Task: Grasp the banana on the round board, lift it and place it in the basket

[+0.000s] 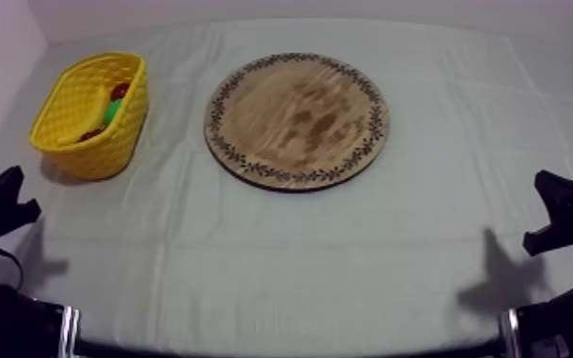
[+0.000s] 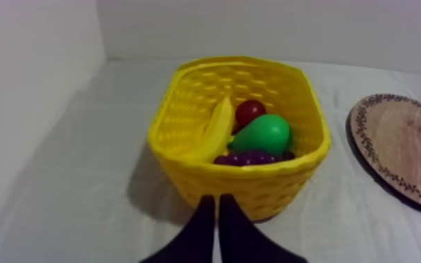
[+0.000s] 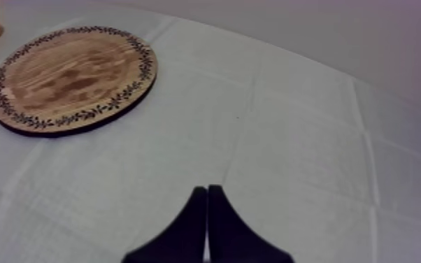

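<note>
At the near edge of the table, the left gripper and the right gripper are seen closed on nothing, each pair of fingers pressed into a narrow wedge. Just ahead of the left gripper stands the yellow basket. The banana is already lodged inside, propped against the inner wall with its long axis running away from that gripper, beside a pear, grapes and a small red fruit. Farther off, the wooden board is bare. The task is judged complete; the left arm is the nearer to the banana.
</note>
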{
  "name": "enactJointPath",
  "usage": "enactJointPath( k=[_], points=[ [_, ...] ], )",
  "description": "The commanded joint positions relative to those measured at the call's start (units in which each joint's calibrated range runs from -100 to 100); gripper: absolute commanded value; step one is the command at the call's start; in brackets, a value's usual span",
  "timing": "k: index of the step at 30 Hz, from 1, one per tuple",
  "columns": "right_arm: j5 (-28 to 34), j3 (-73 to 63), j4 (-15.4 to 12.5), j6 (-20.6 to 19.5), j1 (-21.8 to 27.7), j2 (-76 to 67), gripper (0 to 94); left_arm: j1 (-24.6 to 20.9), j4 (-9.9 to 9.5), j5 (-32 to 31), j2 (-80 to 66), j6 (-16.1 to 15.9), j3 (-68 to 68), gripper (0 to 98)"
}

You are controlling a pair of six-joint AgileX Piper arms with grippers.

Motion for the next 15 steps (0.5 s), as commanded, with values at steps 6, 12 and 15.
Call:
enactJointPath(
  k=[6,12,15],
  points=[
    [0.02,-0.03,0.00,0.02,0.00,0.00,0.3,0.08,1.25,4.75,-4.61,-0.39,-0.11,0.0],
    [0.02,-0.03,0.00,0.01,0.00,0.00,0.3,-0.08,1.37,5.29,-5.13,0.33,-0.15,0.0],
    [0.02,-0.03,0.00,0.01,0.00,0.00,0.3,-0.07,1.38,5.34,-5.18,0.29,-0.16,0.0]
  ],
)
